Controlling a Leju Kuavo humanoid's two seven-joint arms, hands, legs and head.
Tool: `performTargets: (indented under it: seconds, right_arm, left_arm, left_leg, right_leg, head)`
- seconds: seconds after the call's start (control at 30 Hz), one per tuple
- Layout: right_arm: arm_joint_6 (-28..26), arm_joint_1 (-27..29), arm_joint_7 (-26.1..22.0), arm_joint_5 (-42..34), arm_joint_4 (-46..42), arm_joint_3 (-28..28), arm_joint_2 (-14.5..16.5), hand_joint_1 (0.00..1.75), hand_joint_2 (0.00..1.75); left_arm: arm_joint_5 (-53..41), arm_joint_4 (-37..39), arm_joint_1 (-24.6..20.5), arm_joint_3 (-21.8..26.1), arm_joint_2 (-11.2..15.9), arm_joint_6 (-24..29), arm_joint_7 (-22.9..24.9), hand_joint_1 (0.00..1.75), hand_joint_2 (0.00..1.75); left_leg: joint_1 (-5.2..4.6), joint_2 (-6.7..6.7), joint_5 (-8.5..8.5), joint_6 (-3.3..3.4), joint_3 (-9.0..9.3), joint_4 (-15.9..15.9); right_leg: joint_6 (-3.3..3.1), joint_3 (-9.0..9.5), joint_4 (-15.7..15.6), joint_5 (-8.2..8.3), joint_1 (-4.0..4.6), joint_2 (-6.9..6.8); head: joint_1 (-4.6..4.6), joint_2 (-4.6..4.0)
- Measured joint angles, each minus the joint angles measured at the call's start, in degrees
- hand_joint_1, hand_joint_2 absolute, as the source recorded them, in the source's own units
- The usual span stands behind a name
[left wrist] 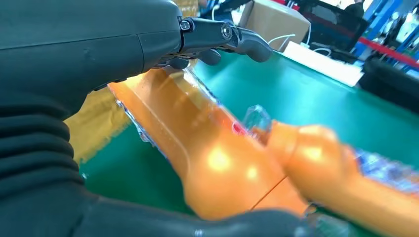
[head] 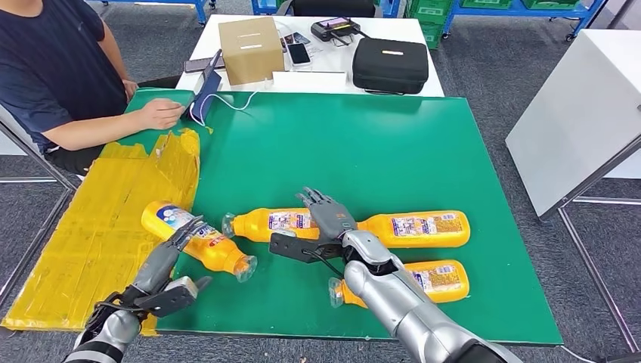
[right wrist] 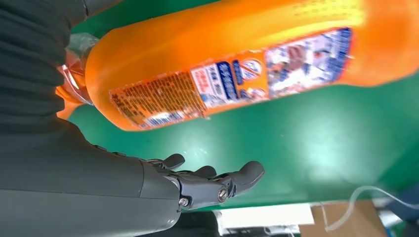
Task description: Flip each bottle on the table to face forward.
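Left hand point(head: 175, 243) has its fingers resting on the leftmost orange bottle point(head: 198, 237), lying at an angle near the yellow taped patch point(head: 106, 227); can't tell if it's actually gripping. Right hand point(head: 326, 215) is released, fingers spread, hovering between the bottles. Four bottles total on the green bench point(head: 363, 151), all lying down: second bottle point(head: 276, 224), long bottle point(head: 416, 228), front bottle point(head: 435, 280). Labels show print too small to read. A person's hand point(head: 159, 113) rests at the far left corner.
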Motion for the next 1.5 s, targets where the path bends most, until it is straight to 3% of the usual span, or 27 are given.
performTargets:
  seconds: [0.2,0.33,0.53,0.8,0.87,0.93,1.0,1.07,1.2,1.3,1.5]
  right_arm:
    - [0.05,-1.66,2.36,5.02,6.42,-0.17,0.57,0.02,1.75]
    - [2.40,-2.66,4.50,9.96,10.27,0.19,1.02,1.73,1.75]
    - [9.99,-5.73,4.54,12.61,16.42,1.44,1.54,1.75,1.75]
    - [10.07,-6.80,4.58,12.87,19.05,2.03,2.62,1.75,1.75]
    - [7.22,-6.32,5.08,12.21,19.07,1.92,3.04,1.75,1.75]
    - [0.28,-4.89,4.42,10.33,18.60,1.20,3.79,1.75,1.75]
    - [-6.84,-2.36,2.39,7.84,16.82,-0.54,4.34,1.75,1.75]
    - [-10.05,0.83,-1.13,4.06,13.29,-2.73,4.65,1.75,1.75]
    - [-9.53,10.00,-12.83,-14.43,-0.90,-9.36,6.08,1.75,1.75]
    - [-7.48,15.34,-14.76,-23.42,-13.04,-13.43,7.09,1.75,1.75]
    - [-6.51,19.90,-15.61,-26.35,-24.72,-15.71,7.81,1.75,1.75]
  left_arm:
    - [20.91,-5.33,0.49,7.09,-4.81,-14.34,-2.37,0.00,0.00]
    - [28.89,-10.49,0.69,11.39,-8.33,-19.78,-1.61,0.00,0.00]
    - [34.52,-14.86,-0.05,13.73,-12.67,-23.27,-1.18,0.00,0.00]
    - [36.24,-16.58,-0.18,13.79,-14.92,-22.38,-0.36,0.00,0.00]
    - [38.48,-17.29,0.57,14.24,-15.32,-22.83,1.60,0.00,0.00]
    - [41.37,-18.81,2.45,15.30,-15.81,-23.21,4.18,0.00,0.00]
    - [43.58,-21.25,5.17,16.66,-16.38,-23.27,6.15,0.00,0.00]
    - [45.18,-23.83,7.67,17.84,-16.96,-23.33,7.83,0.00,0.00]
    - [48.19,-27.47,10.98,19.42,-18.30,-22.48,10.68,0.00,1.75]
    - [49.11,-29.44,12.67,19.96,-19.16,-21.46,11.23,0.00,1.75]
    - [49.56,-31.22,13.62,20.32,-20.09,-21.10,11.36,0.00,1.75]
  left_leg:
    - [0.00,0.04,0.06,0.06,-0.39,0.06]
    - [0.00,0.17,0.05,0.07,-0.48,0.08]
    - [0.02,0.25,-0.03,0.01,-0.28,0.07]
    - [0.03,0.73,-0.08,-0.04,0.07,0.05]
    - [0.05,0.76,-0.08,-0.04,0.08,0.04]
    - [0.07,0.88,-0.08,-0.04,0.05,0.04]
    - [0.08,1.00,-0.08,-0.05,-0.03,0.04]
    - [0.09,1.00,-0.08,-0.05,-0.16,0.04]
    - [0.14,0.70,-0.03,-0.05,-0.63,0.06]
    - [0.13,0.67,-0.01,-0.03,-0.87,0.06]
    - [0.07,0.71,-0.02,-0.03,-0.93,0.06]
  right_leg:
    - [0.12,-0.36,0.01,0.10,0.00,0.02]
    - [0.14,-0.51,0.01,0.11,-0.01,0.10]
    - [0.10,-0.99,-0.04,0.06,0.01,0.14]
    - [0.09,-0.76,-0.04,0.09,0.04,0.59]
    - [0.08,-0.57,-0.04,0.10,0.05,0.64]
    - [0.00,-0.33,-0.02,0.17,0.08,0.78]
    - [-0.06,-0.33,0.00,0.23,0.09,0.90]
    - [-0.06,-0.48,0.00,0.23,0.10,0.92]
    - [-0.05,-0.85,0.03,0.23,0.14,0.69]
    - [-0.05,-1.05,0.04,0.22,0.13,0.65]
    - [-0.05,-1.14,0.03,0.23,0.07,0.68]
  head:
    - [0.01,0.00]
    - [0.00,0.00]
    - [0.00,0.00]
    - [0.00,0.00]
    - [0.01,0.00]
    - [0.01,0.00]
    - [0.01,0.00]
    - [0.01,0.00]
    - [0.01,0.00]
    - [0.01,0.00]
    - [0.01,0.00]
